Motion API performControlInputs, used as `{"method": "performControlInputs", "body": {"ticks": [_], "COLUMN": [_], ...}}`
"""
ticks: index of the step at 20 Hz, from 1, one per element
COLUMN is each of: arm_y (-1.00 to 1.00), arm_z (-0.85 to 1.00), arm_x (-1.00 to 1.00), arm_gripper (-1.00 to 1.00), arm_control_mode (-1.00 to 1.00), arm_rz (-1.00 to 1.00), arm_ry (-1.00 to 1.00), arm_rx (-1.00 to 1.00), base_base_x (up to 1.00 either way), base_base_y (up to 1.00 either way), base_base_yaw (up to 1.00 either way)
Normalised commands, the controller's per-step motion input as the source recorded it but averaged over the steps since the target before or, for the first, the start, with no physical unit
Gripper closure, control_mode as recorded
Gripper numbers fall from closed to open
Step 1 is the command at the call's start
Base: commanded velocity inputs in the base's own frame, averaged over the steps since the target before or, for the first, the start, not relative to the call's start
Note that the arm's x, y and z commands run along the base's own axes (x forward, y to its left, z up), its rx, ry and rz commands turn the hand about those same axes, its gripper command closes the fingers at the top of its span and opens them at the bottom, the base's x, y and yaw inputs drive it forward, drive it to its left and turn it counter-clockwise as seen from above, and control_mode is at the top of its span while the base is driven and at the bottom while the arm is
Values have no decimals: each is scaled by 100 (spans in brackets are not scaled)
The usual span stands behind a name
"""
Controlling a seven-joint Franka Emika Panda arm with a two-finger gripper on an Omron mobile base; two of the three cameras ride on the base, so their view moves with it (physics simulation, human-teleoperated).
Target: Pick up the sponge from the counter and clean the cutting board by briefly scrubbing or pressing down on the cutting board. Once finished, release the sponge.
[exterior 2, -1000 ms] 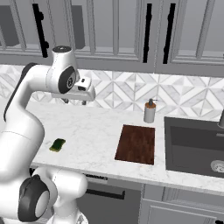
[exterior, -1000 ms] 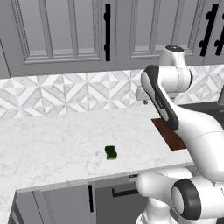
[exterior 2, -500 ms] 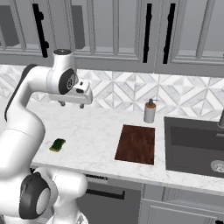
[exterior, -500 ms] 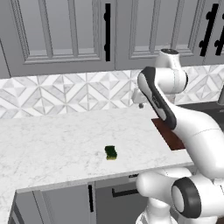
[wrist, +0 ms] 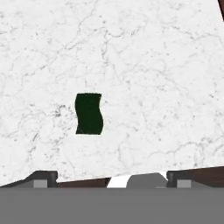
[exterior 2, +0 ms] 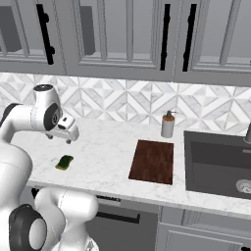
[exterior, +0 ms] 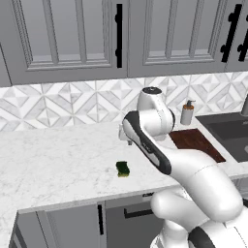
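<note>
Lying flat, sponge (wrist: 89, 113) (long axis vert.), hand view

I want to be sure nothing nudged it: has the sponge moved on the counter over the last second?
No. In the right base view the sponge lies at the same spot left of the cutting board, near the counter's front edge.

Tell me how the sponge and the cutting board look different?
The sponge is a small dark green block with a yellow underside; the cutting board is a flat reddish-brown rectangle, several times bigger. The sponge sits near the counter's front edge, the cutting board beside the sink. Both lie flat on the white marble counter.
</note>
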Motion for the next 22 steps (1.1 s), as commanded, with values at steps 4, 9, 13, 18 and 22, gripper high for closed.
{"method": "performControlInputs", "body": {"ticks": [4,9,13,18,22], "arm_y": [29,24,25,9,-3], "arm_z": [-45,-55,-25,-16,-10], "arm_x": [18,24,1,0,0], "arm_gripper": [-100,-100,-100,-100,-100], "arm_control_mode": [-100,-100,-100,-100,-100], "arm_rz": [-3,0,4,2,5], "arm_ry": [2,6,11,0,0], "arm_rx": [0,1,4,0,-3], "base_base_x": [0,0,0,0,0], "base_base_y": [0,0,0,0,0], "base_base_yaw": [0,0,0,0,0]}}
